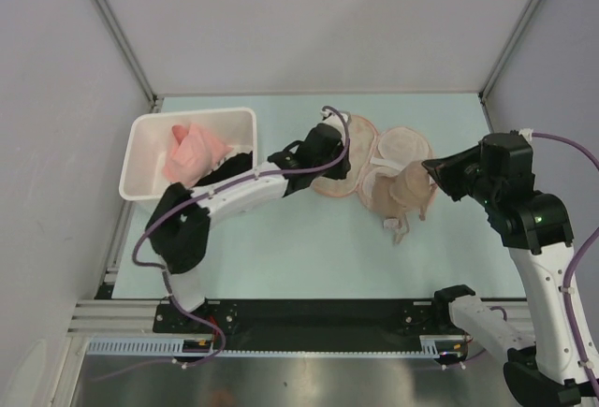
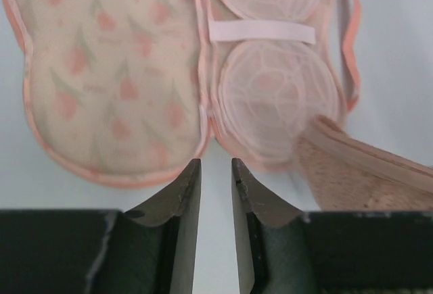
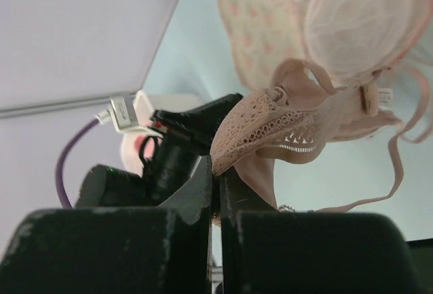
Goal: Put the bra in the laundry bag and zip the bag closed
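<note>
Bra point(image 3: 270, 130) in tight pinch of right end effector point(image 3: 216, 169), over laundry bag point(image 3: 257, 30)

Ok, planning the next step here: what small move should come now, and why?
Probably the right pincer should lower the bra into the bag: it is shut on the bra, the bag lies open, and the bra hangs by its lined half.

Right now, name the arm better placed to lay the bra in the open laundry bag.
Right. The right fingers are shut on the bra, hanging it at the laundry bag's open lined half. The left fingers hold nothing and stand slightly apart near the bag's rim.
</note>
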Controlling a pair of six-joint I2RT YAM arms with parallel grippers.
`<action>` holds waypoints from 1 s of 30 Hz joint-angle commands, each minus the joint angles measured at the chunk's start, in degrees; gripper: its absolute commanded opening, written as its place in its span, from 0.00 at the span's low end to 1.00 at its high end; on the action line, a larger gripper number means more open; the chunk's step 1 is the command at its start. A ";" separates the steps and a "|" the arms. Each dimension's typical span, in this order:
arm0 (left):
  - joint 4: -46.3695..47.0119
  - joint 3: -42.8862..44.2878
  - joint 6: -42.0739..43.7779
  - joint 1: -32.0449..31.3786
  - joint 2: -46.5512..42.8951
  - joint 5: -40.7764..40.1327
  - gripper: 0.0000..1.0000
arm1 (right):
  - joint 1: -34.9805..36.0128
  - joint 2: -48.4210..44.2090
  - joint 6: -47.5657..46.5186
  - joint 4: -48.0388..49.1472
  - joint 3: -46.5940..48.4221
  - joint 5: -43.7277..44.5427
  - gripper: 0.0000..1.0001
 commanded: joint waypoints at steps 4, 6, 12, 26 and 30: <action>-1.69 15.52 -1.77 3.49 15.13 -0.25 0.27 | -0.34 1.13 -8.83 -4.16 2.78 11.42 0.00; -4.23 17.81 -1.85 3.93 19.62 -0.33 0.27 | -0.25 0.96 -10.94 -4.16 2.51 11.33 0.00; -10.39 21.87 -6.59 4.28 27.27 2.48 0.22 | -0.25 0.17 -13.67 -5.56 2.25 12.30 0.00; -9.34 -1.86 -9.77 0.68 17.26 10.56 0.16 | -0.51 9.56 -5.77 1.97 -0.47 11.34 0.00; -9.17 -2.13 -8.97 -0.82 14.97 11.35 0.17 | 0.01 16.93 -2.53 7.52 -1.62 8.79 0.00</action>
